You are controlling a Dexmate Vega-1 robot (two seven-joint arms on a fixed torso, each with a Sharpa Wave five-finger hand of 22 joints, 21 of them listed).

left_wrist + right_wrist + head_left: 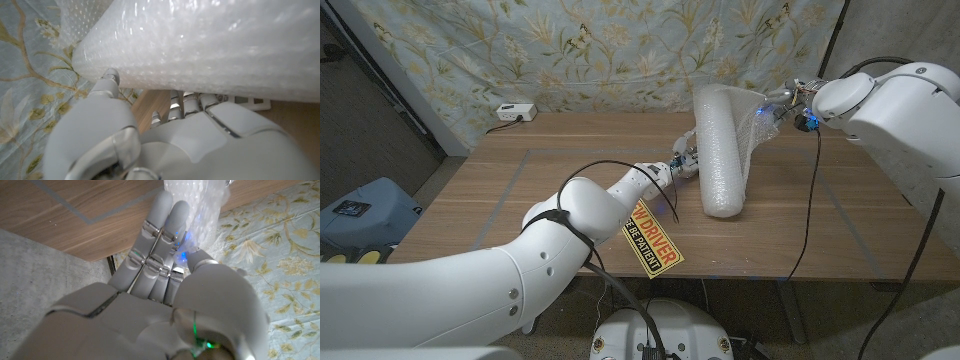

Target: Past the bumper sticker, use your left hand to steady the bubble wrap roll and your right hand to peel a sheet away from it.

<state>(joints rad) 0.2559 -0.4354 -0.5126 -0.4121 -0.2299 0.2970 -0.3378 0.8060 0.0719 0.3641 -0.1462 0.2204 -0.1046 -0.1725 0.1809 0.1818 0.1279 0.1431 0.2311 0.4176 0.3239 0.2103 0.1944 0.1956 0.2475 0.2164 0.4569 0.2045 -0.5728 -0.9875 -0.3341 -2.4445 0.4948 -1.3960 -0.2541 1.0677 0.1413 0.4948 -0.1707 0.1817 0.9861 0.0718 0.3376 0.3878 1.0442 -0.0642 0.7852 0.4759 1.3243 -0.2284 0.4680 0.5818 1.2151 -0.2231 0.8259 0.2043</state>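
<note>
The bubble wrap roll (718, 150) stands upright on the wooden table (550, 190), just beyond the yellow bumper sticker (653, 240) at the front edge. My left hand (684, 161) presses against the roll's left side; in the left wrist view my left hand (150, 130) has its thumb and fingertips (111, 77) touching the roll (210, 45). My right hand (782, 103) is raised at the roll's far right and pinches a loose sheet (756, 135) drawn off it. In the right wrist view my right hand (165, 280) holds the sheet (197, 205) between thumb and fingers.
A white power box (513, 112) sits at the table's back left. A floral curtain (600, 50) hangs behind. A blue bin (360, 210) stands on the floor to the left. Grey tape lines (510, 180) mark the tabletop.
</note>
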